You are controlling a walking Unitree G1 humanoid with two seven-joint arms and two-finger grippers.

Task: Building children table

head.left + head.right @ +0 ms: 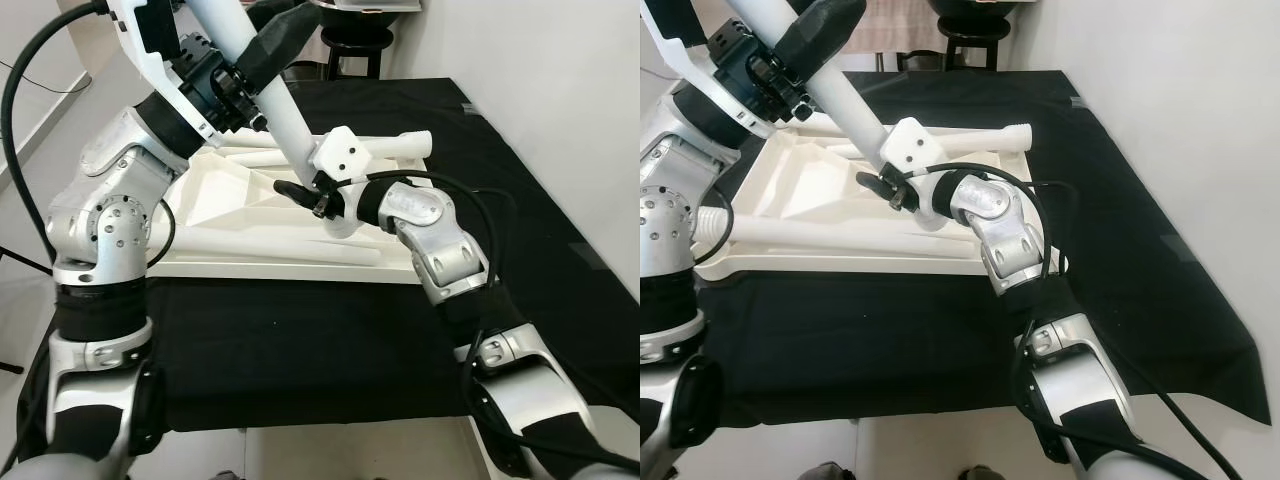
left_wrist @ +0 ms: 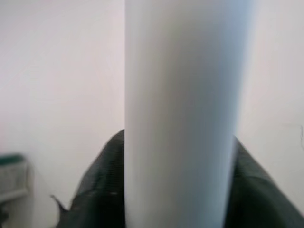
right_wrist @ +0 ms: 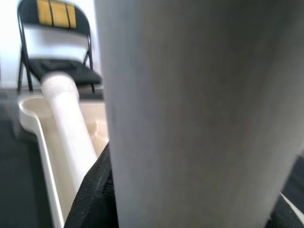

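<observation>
A white children's tabletop lies upside down on a black cloth. One white table leg stands tilted over it, its lower end near the tabletop's middle. My left gripper is shut on this leg high up, and its dark fingers flank the leg in the left wrist view. My right gripper is shut on the same leg close to its lower end. A second leg lies along the tabletop's far edge. A third leg lies along the near edge.
A black stool stands behind the cloth, and a white wall rises on the right. A black folding chair stands beyond the tabletop in the right wrist view. The cloth's front edge is close to my body.
</observation>
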